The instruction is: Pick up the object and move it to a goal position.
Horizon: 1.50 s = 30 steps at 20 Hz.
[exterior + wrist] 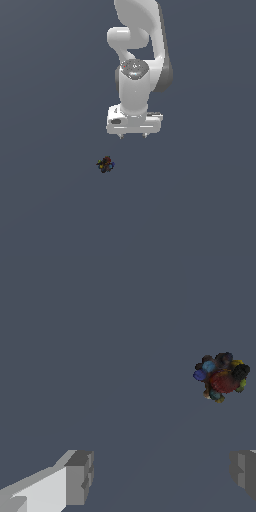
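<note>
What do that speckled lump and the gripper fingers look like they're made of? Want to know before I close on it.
Object: a dark, knobbly cluster with red, blue and yellow patches, matte, no highlights; the material can't be told from a render, possibly rough plastic or a scanned mesh. Gripper fingers: flat grey blocky pads, matte, perhaps rubber or plastic, on a smooth white body like painted plastic or metal. Jaws are open, with the lump outside the gap.

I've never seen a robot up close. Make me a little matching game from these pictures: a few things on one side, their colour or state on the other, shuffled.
Things:
1. hand
2. lump
3. floor
4. arm

Descriptions:
A. plain grey-blue
B. dark with red, yellow and blue specks, lying alone
C. open, holding nothing
D. white, rising out of the exterior view's top

Pairs: 1-C, 2-B, 3-A, 4-D
</note>
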Each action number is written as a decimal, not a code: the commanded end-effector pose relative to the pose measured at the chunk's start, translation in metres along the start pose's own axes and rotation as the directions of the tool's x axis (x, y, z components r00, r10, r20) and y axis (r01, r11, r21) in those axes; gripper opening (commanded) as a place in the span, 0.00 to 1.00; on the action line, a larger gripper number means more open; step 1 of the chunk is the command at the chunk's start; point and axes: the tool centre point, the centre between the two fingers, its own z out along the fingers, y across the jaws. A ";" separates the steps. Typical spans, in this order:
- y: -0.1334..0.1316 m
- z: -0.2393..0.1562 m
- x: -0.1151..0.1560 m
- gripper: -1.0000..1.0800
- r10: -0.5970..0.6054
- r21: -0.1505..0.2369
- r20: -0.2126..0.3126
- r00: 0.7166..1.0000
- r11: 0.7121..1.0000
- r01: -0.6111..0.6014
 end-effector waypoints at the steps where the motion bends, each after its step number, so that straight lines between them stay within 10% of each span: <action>1: 0.000 0.000 0.000 0.96 0.000 0.000 0.000 1.000 1.000 0.000; 30: 0.026 0.006 0.013 0.96 -0.096 -0.005 0.000 0.995 0.995 0.096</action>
